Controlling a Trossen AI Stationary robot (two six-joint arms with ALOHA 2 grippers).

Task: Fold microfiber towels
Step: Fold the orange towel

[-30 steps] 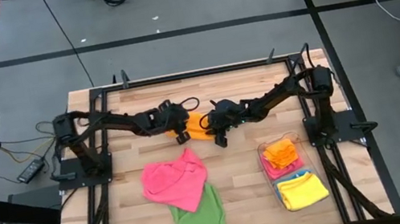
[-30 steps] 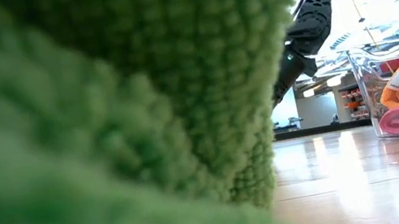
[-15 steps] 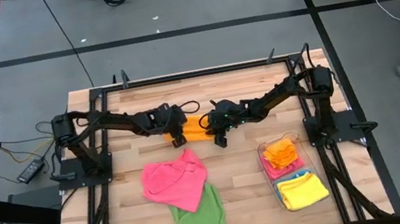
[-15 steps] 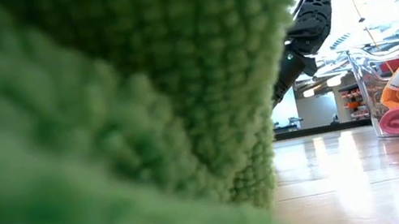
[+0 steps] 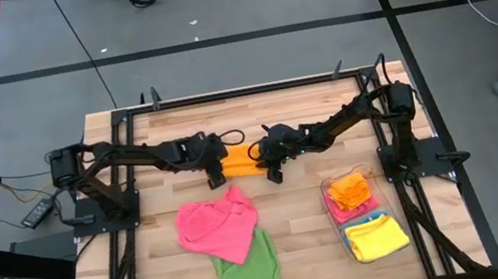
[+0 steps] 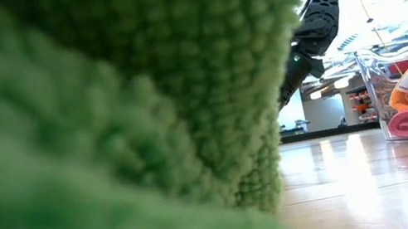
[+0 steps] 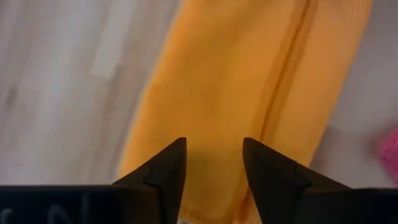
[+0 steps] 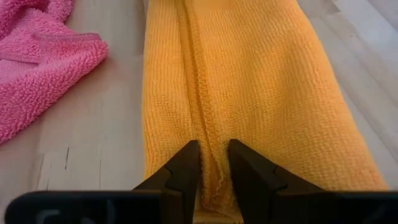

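Observation:
An orange microfiber towel [image 5: 241, 164], folded into a long strip, lies flat on the wooden table between my two grippers. My left gripper [image 5: 216, 177] stands open just above the strip's left end [image 7: 205, 112], both fingers over the cloth. My right gripper [image 5: 273, 171] is shut on the strip's right end [image 8: 213, 165]. A crumpled pink towel [image 5: 218, 226] lies nearer the front, overlapping a green towel [image 5: 249, 276]. The green towel [image 6: 106, 132] fills most of the low view. My right gripper pinches the orange strip's right end between its two fingers, at the hemmed edges running down the strip's middle [image 8: 211, 140]. Several layers lie there. The fingers slant down from the table's right side, along the strip. The towel rests flat and slack on the table.
A clear plastic bin [image 5: 383, 200] at the front right holds folded orange, pink and yellow towels; it also shows in the low view [image 6: 373, 93]. Black frame rails [image 5: 241, 91] run round the table. Bare wood lies at the front left and between the pink towel and the bin.
My left gripper has drawn back toward the table's left edge and risen a little, so more of the orange strip's left end shows. The towel has stayed flat where it was.

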